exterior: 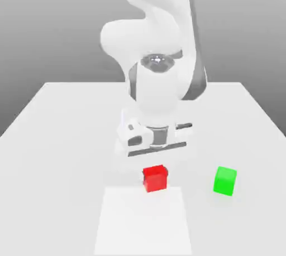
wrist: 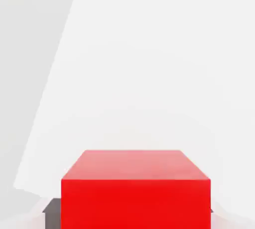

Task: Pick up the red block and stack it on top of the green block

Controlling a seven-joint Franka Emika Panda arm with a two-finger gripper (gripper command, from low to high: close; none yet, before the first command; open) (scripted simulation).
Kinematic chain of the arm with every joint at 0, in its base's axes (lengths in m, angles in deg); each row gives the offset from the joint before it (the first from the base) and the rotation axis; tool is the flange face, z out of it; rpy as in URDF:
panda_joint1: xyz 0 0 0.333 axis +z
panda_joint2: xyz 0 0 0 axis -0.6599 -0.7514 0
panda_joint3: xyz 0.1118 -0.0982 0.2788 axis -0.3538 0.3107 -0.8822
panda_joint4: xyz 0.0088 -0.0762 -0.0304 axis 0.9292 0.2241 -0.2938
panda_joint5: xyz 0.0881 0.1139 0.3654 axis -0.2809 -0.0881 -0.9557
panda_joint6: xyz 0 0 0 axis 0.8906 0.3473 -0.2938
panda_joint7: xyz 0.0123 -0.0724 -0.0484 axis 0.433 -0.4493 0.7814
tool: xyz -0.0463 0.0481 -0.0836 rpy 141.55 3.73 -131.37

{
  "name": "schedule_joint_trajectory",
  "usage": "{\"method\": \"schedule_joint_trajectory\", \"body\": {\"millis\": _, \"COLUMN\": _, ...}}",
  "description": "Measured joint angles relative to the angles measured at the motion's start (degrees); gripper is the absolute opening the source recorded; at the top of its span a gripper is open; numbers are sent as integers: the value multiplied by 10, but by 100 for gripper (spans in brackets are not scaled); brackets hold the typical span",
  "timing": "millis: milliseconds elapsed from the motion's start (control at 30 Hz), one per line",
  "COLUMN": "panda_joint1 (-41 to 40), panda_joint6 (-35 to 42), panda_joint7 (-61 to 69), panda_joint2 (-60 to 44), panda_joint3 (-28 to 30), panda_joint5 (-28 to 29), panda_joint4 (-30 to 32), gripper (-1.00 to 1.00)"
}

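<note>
The red block (exterior: 155, 178) is near the front middle of the table, directly under the arm's hand. My gripper (exterior: 155, 163) reaches down over it from above. In the hand view the red block (wrist: 135, 193) looms close, with a dark finger pad (wrist: 52, 206) pressed against one side and a sliver of the other pad at the opposite side, so the gripper looks shut on the block. I cannot tell whether the block rests on the table or hangs just above it. The green block (exterior: 225, 180) stands alone towards the exterior view's right, about a hand's width from the red one.
A lighter white rectangular patch (exterior: 142, 221) lies on the grey-white table (exterior: 61, 132) just in front of the red block, and it spreads behind the block in the hand view. The arm's bulky white body (exterior: 159, 76) rises behind the blocks.
</note>
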Motion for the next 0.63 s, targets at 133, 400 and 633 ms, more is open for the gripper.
{"method": "schedule_joint_trajectory", "body": {"millis": 133, "panda_joint1": 76, "panda_joint6": 49, "panda_joint7": 23, "panda_joint2": 29, "panda_joint3": -53, "panda_joint5": -22, "panda_joint4": -20, "gripper": -100}}
{"method": "schedule_joint_trajectory", "body": {"millis": 400, "panda_joint1": 184, "panda_joint6": 47, "panda_joint7": 36, "panda_joint2": -10, "panda_joint3": -136, "panda_joint5": -23, "panda_joint4": -57, "gripper": -100}}
{"method": "schedule_joint_trajectory", "body": {"millis": 633, "panda_joint1": 189, "panda_joint6": -25, "panda_joint7": -3, "panda_joint2": -87, "panda_joint3": -120, "panda_joint5": 33, "panda_joint4": -61, "gripper": 100}}
